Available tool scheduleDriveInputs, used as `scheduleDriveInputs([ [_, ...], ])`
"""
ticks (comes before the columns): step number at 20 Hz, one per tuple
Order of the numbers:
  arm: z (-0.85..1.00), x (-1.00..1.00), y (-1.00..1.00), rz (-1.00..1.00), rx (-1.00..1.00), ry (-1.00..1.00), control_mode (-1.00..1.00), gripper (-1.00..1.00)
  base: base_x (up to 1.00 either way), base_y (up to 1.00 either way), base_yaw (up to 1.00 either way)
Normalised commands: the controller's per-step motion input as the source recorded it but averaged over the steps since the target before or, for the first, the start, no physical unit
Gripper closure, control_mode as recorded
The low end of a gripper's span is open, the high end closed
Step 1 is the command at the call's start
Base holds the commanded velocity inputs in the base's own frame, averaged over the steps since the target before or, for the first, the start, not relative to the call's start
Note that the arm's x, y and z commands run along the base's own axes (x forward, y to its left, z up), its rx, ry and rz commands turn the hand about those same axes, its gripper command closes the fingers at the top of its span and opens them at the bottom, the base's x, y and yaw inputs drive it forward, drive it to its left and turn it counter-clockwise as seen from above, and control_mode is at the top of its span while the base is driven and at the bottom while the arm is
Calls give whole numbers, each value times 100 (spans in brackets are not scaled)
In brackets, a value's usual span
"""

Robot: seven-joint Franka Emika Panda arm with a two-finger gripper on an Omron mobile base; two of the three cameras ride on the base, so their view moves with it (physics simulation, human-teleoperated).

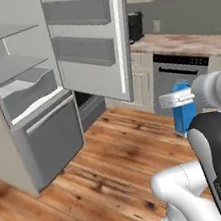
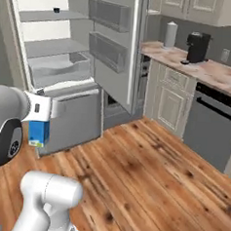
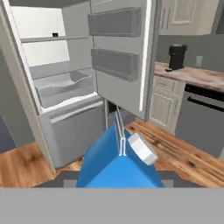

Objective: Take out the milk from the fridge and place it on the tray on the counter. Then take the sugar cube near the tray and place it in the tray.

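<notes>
The milk (image 1: 185, 118), a bright blue gable-top carton, hangs in the air over the wooden floor, well clear of the fridge (image 1: 23, 75). My gripper (image 1: 181, 100) is shut on its top. In the right base view the milk (image 2: 38, 132) hangs under the gripper (image 2: 40, 118) at the left. In the hand view the milk (image 3: 116, 168) sits close at the bottom, its cap (image 3: 141, 148) facing right, and it hides my fingertips. The fridge (image 2: 55, 64) stands open with white interior and grey drawer bin (image 3: 65, 87). The counter (image 2: 208, 70) runs along the right. The tray and the sugar cube are out of view.
The open fridge door (image 1: 90, 40) with its grey bins juts out between fridge and counter. A black coffee machine (image 2: 197, 47) and a pale canister (image 2: 170, 34) stand on the counter. A dishwasher (image 1: 178, 79) sits below it. A small dark item (image 2: 56, 10) rests on the upper fridge shelf.
</notes>
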Motion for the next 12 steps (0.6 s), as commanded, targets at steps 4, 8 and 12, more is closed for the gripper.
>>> scheduleDriveInputs([
  [4,0,0,0,0,0,0,100,100,0,0,-100],
  [8,0,0,0,0,0,0,100,100,0,0,-100],
  [12,0,0,0,0,0,0,100,100,0,0,-100],
])
